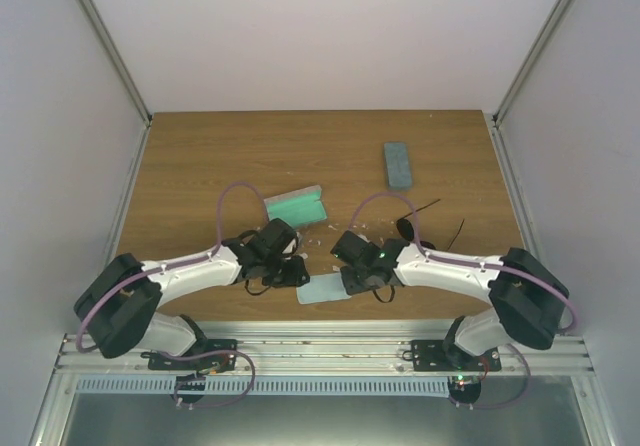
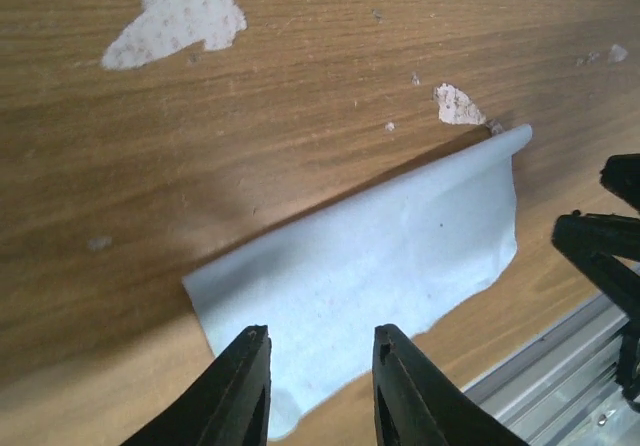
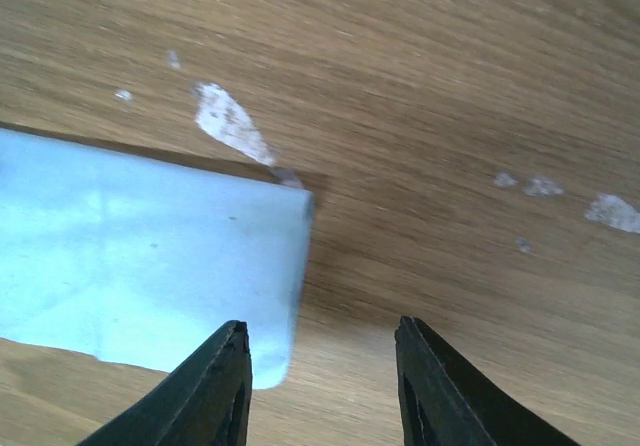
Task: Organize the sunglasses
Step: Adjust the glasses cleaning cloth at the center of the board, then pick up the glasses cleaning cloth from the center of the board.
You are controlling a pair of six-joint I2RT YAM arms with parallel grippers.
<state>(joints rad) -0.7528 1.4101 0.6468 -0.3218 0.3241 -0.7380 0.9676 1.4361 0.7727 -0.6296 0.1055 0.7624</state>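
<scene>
One pair of sunglasses (image 1: 408, 227), dark-lensed with thin wire arms splayed out, lies on the table right of centre, just behind my right arm. A light-blue cloth (image 1: 322, 289) lies flat near the front edge between both grippers. My left gripper (image 1: 297, 272) hovers over the cloth's left end; in the left wrist view its gripper (image 2: 320, 338) is open above the cloth (image 2: 380, 246), nothing between the jaws. My right gripper (image 1: 358, 280) stands at the cloth's right end; in the right wrist view it (image 3: 318, 332) is open, with the cloth's (image 3: 140, 251) edge under its left finger.
An open case (image 1: 296, 207) with green lining lies behind the left gripper. A closed blue-grey case (image 1: 398, 164) lies farther back on the right. White flecks (image 2: 180, 16) mark the wood. The table's metal front rail (image 2: 560, 366) is close in front of the cloth.
</scene>
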